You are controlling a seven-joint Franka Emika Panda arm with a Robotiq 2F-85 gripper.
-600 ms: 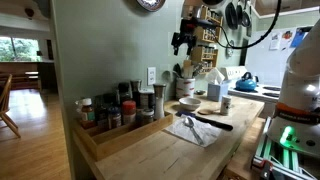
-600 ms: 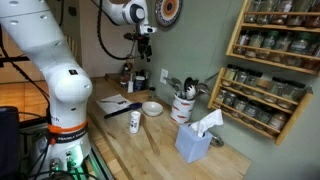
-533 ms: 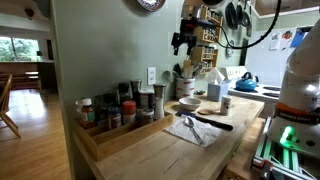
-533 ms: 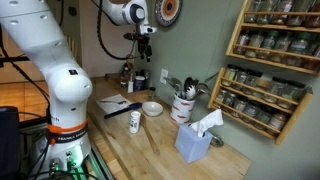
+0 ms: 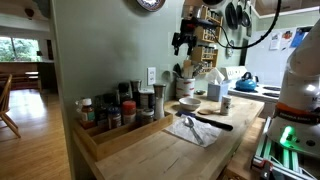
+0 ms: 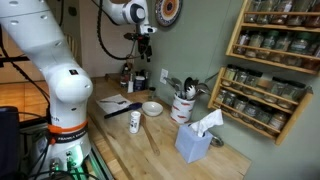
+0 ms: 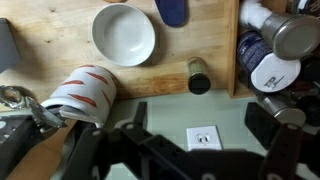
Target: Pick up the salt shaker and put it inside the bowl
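The salt shaker point(image 6: 134, 121), white with dark printing, stands upright on the wooden counter in both exterior views point(image 5: 226, 103). The bowl point(image 6: 152, 108), pale and shallow, sits empty close beside it point(image 5: 189, 102) and lies below the camera in the wrist view point(image 7: 124, 33). My gripper point(image 6: 143, 45) hangs high above the counter near the wall point(image 5: 180, 42), well apart from both. Its jaws point(image 7: 200, 113) are open with nothing between them, only the wall outlet behind.
A striped utensil holder point(image 7: 85, 95) stands by the wall point(image 6: 182, 107). A tray of spice jars point(image 5: 120, 110) fills one end of the counter point(image 7: 270, 50). A small dark-capped jar point(image 7: 199, 76), a napkin with a black utensil point(image 5: 205, 124), a tissue box point(image 6: 195, 140) and a wall spice rack point(image 6: 265, 60) are around.
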